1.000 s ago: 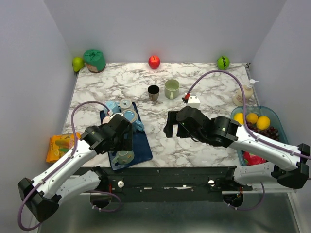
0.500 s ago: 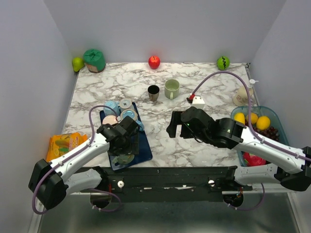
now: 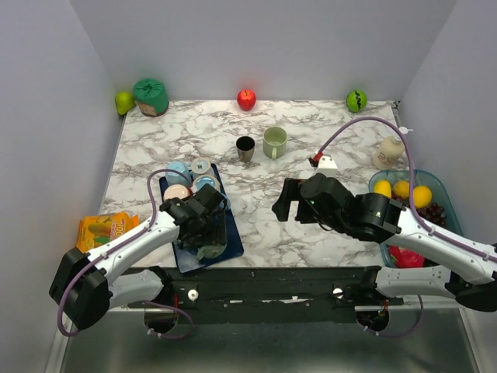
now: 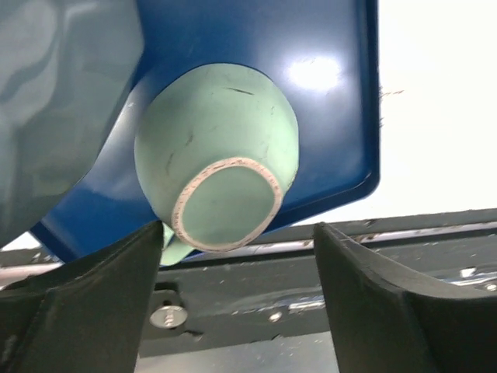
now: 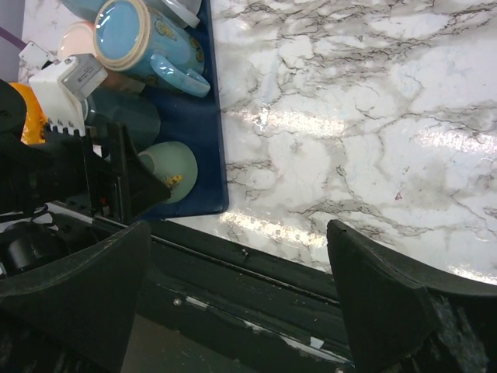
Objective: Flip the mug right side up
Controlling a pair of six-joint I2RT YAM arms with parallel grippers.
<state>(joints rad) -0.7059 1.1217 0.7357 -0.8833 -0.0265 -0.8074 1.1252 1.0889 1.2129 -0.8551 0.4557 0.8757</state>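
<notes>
A pale green mug (image 4: 217,151) stands upside down, its base ring up, at the near corner of the blue tray (image 4: 326,93). It also shows in the right wrist view (image 5: 172,167). My left gripper (image 4: 239,233) is open, just above the mug, one finger on each side; its left finger (image 4: 116,272) is close to the handle. In the top view the left gripper (image 3: 208,233) covers most of the mug. My right gripper (image 3: 283,203) is open and empty over the bare marble to the right of the tray (image 5: 198,155).
A light blue mug (image 3: 208,185) and a dark teal cup (image 5: 124,116) also lie in the tray (image 3: 233,245). An upright green mug (image 3: 273,142) and a black cup (image 3: 245,148) stand mid-table. A fruit basket (image 3: 435,186) is at the right, an orange packet (image 3: 101,233) at the left.
My left gripper has moved toward the tray's near corner and come down over the green mug. My right arm has drifted a little to the right.
</notes>
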